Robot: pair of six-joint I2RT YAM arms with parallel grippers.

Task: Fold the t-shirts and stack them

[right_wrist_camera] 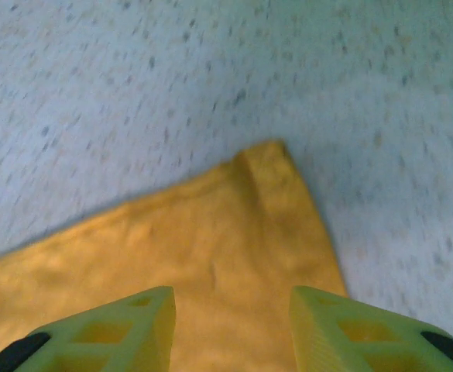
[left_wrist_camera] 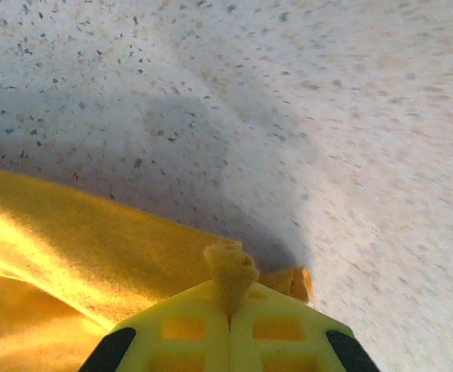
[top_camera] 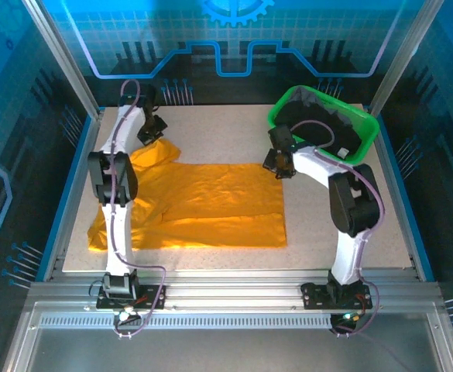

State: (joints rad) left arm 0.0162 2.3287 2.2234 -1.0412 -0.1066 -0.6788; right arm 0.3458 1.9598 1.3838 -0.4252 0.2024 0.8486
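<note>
T-shirt [top_camera: 211, 203] (orange-yellow) spread on table [top_camera: 234, 124]; L gripper [left_wrist_camera: 230, 302] clenched on its edge, R gripper [right_wrist_camera: 232, 306] released over a corner.

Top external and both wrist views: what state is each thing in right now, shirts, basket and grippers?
orange-yellow t-shirt: unfolded, spread on the table, left side rumpled, far left corner pinched.
black t-shirts: bunched inside the basket, unfolded.
green basket: upright at the far right corner, loaded.
left gripper: shut on a tuft of the orange-yellow t-shirt.
right gripper: open, jaws apart over the shirt's far right corner, gripping nothing.
</note>
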